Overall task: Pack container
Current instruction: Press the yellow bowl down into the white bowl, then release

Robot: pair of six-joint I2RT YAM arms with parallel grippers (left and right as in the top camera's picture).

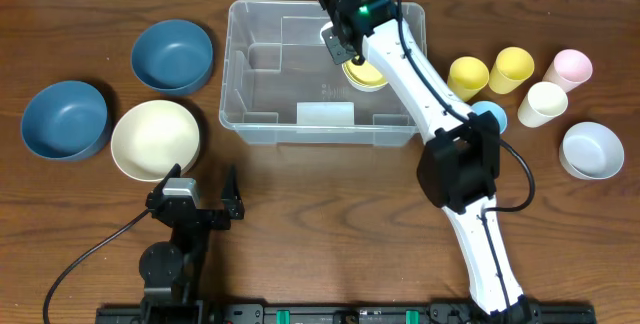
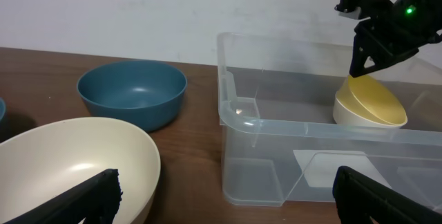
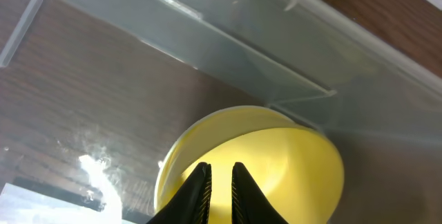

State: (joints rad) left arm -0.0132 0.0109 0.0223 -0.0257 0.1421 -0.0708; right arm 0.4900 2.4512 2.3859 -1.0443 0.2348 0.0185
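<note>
Wood-grain table [image 1: 330, 194] carries the container [image 1: 290, 79] before a white wall [image 2: 138, 10].

No text, brand, number or sign can be read in any view. The only thing that looks like a label [image 1: 325, 114] is a white rectangle at the near side of the container [image 1: 270, 5]. It appears blank from above. From the left wrist it shows only as a pale patch seen through the clear wall. Whether it sits on the wall or the floor cannot be told.
</note>
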